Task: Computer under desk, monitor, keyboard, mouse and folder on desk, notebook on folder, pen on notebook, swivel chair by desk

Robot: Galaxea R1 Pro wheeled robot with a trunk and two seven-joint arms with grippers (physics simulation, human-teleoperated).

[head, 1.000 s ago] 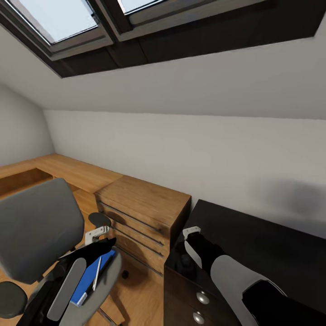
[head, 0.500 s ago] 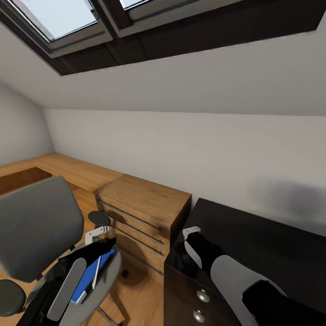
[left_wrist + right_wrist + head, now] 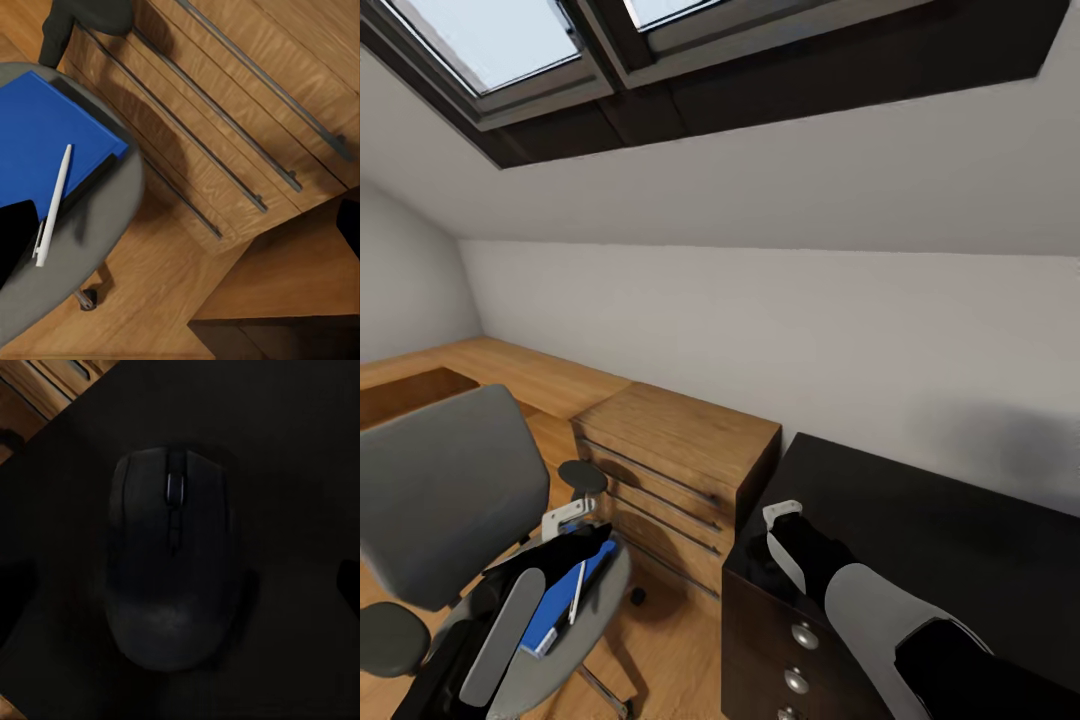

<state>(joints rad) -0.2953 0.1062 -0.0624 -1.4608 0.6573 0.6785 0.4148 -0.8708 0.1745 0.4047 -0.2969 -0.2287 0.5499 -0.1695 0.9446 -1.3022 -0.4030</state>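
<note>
The grey swivel chair (image 3: 445, 490) stands at the left. On its seat lies the blue folder (image 3: 560, 600) (image 3: 45, 142), and the white pen (image 3: 574, 592) (image 3: 54, 202) rests on top of it. My left gripper (image 3: 582, 542) (image 3: 180, 225) hovers open high up beside the folder and pen, holding nothing. The black mouse (image 3: 172, 559) lies on the dark cabinet (image 3: 920, 530). My right gripper (image 3: 778, 545) (image 3: 180, 592) is open just above it, one finger on each side. The monitor, keyboard, computer, notebook and desk are out of view.
A wooden drawer chest (image 3: 675, 455) (image 3: 247, 112) stands between the chair and the dark cabinet, whose drawers carry round knobs (image 3: 805, 632). A low wooden bench (image 3: 500, 375) runs along the sloped white wall. Skylights (image 3: 490, 40) are overhead.
The whole picture has shifted a little, so the camera has moved. Both grippers keep their places beside the folder and over the mouse, with no change in their opening.
</note>
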